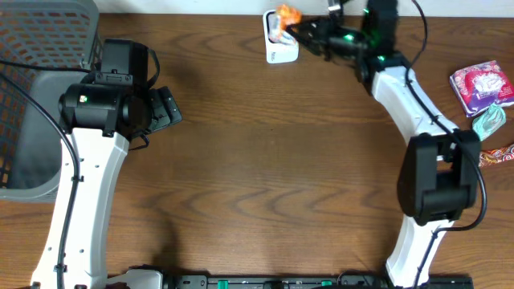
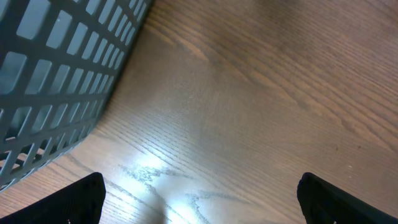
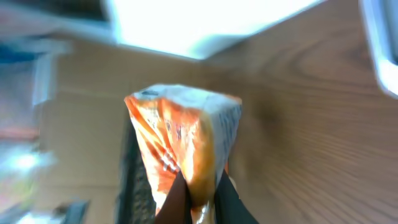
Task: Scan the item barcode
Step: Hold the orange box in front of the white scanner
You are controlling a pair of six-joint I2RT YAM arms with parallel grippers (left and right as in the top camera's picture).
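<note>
While the right tool [image 1: 309,32] is pinched shut on the lower seam of an orange-and-white packet [image 1: 286,16], the packet is held up off the tabletop [image 1: 257,160], right at the far end of the white scanner [image 1: 279,50]. From above the two overlap. I cannot tell whether they touch or how high the packet hangs. In the right wrist view the packet stands above the fingers with a narrow edge turned to the lens. The picture is blurred and I can make out no barcode on it.

My guess is that this is the presenting step: the item is lifted and brought to the scanner, but the code is not plainly facing the reader. The next move probably calls for a slow wrist turn, rolling the packet until a flat printed face points at the scanner's window. The grip should stay firm, since a thin crinkly seam could slip out.

Well to the left of the scanner, the left tool [image 1: 165,108] hangs with its fingers spread wide and nothing between them, bare wood below. Farther left again sits a grey mesh basket [image 1: 40,48]. Far to the right of the scanner, a pink packet [image 1: 480,84] and a teal packet [image 1: 488,122] wait on the wood.
</note>
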